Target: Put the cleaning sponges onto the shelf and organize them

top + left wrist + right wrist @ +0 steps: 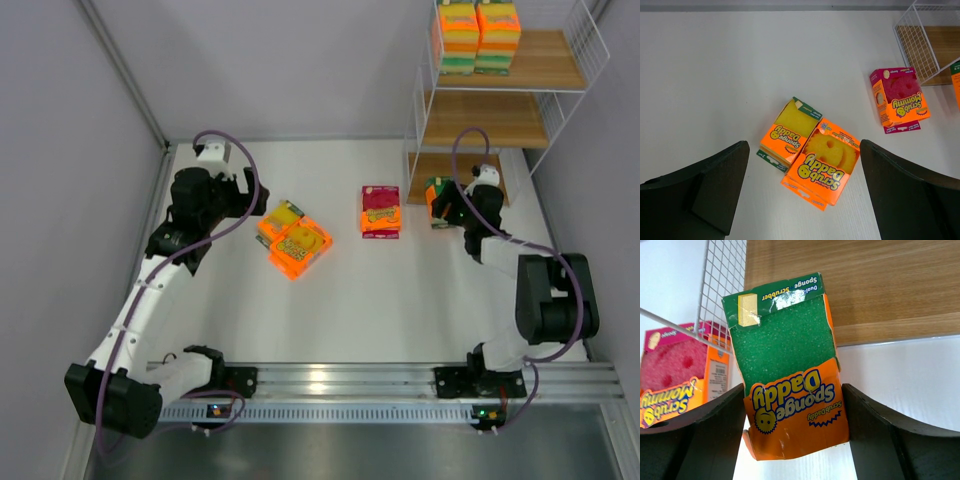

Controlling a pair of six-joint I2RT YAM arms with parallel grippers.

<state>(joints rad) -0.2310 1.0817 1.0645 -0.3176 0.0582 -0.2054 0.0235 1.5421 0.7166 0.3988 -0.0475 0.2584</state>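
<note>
— Over by the shelf [545,72], on your right side, what have you got?

— My right pincer [794,390] is clamped on a green-faced sponge pack [785,340], with one finger pressed against each side of its orange lower half. The pack stands nearly upright, leaning a little, just in front of the shelf's lowest wooden board. Whether it touches the surface [400,290] I cannot tell.

— And your left side?

— My left pincer [802,146] is spread wide and holds nothing. It hangs over two orange packs lying flat on the surface. One is a yellow-faced pack [789,131] and the other a round-sponge pack [826,162]. They lie right against each other along one long edge.

— Is anything else lying loose?

— A pink pack [380,210] lies flat on the surface between those two and the shelf, apart from both. It is nearer to my right pincer than to my left.

— What sits on the shelf itself?

— A pair of orange packs [460,35] stands side by side, touching, at the left end of the top board.
</note>
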